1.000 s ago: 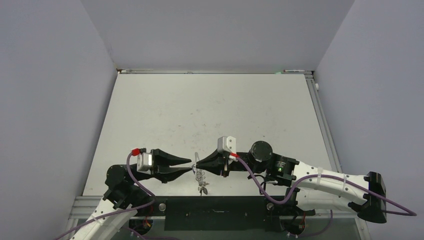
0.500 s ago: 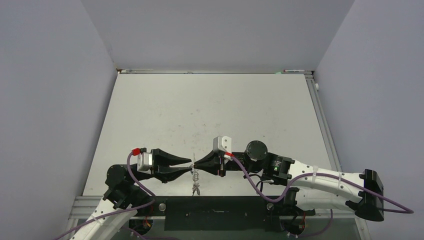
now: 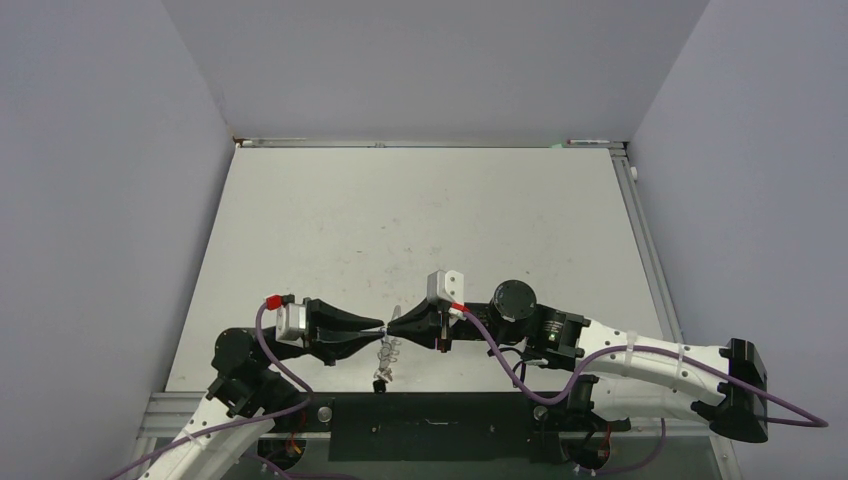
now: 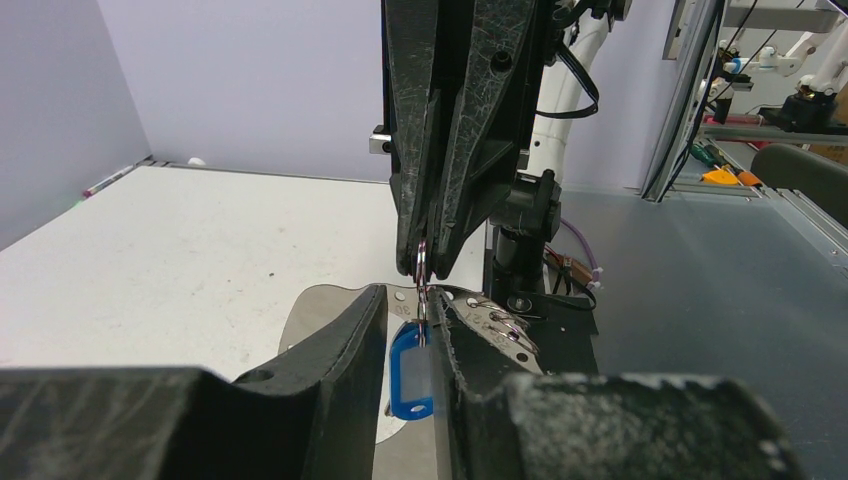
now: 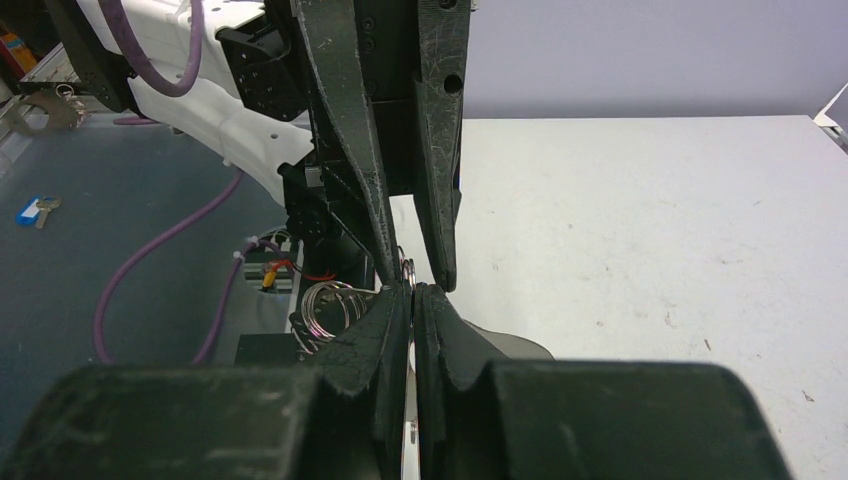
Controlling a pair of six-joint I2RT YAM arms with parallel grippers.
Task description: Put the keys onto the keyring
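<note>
Keyring (image 4: 325, 315) pinched in shut right claw (image 5: 412, 290), blue-tagged key (image 4: 410, 375) hanging between fingers of slightly spread left claw (image 4: 415, 300)

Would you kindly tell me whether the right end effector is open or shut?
Shut: in the right wrist view the right end effector shows barely any gap at its tips, pinching a thin wire ring.

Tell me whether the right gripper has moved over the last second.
Yes: the right gripper has shifted slightly left, away from the table's right edge, toward the left gripper.
</note>
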